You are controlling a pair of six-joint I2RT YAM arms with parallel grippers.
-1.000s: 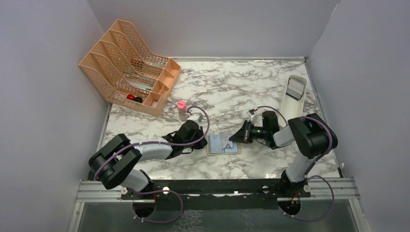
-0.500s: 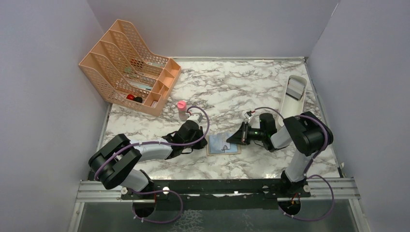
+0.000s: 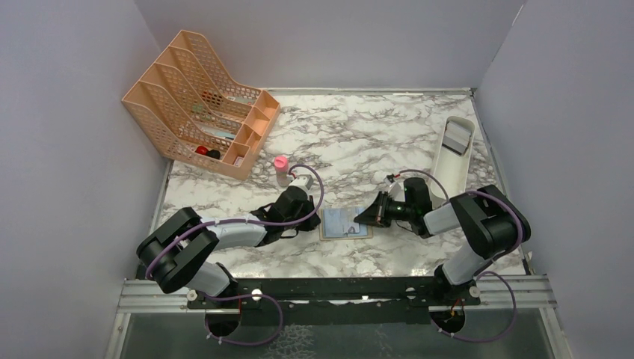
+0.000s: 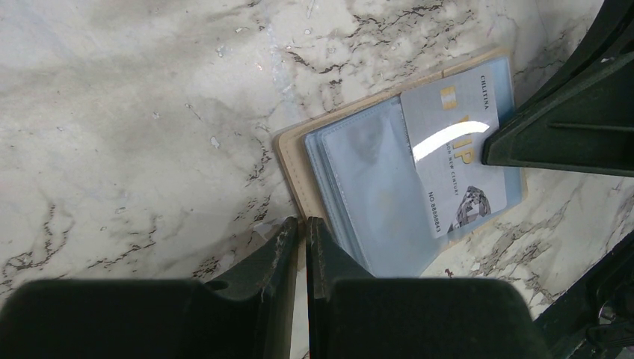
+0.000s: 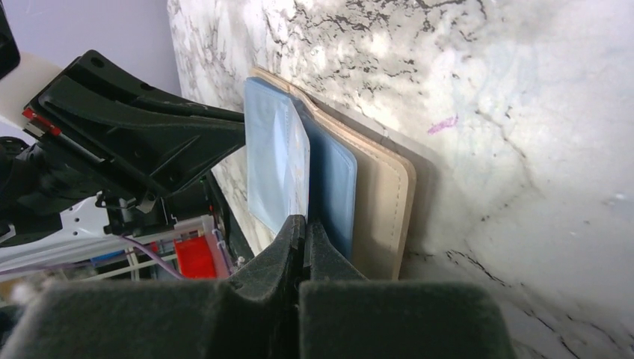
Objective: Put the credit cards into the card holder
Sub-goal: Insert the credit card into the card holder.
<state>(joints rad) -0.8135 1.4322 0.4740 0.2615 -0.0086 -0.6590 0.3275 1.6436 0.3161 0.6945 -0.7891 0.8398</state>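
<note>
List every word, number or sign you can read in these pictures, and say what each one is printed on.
"VIP": large letters on the silvery card lying on the open card holder, partly under glare.
"NEW CENTURY": small print beside those letters, same card.
"NO.B888843": along the card's lower edge; the characters are uncertain.
A short brand word at the card's top edge is too small to read surely.
No other view shows legible text.

Marble-look tbl (image 3: 359, 134), plain lilac walls (image 3: 329, 37) (3 sides).
</note>
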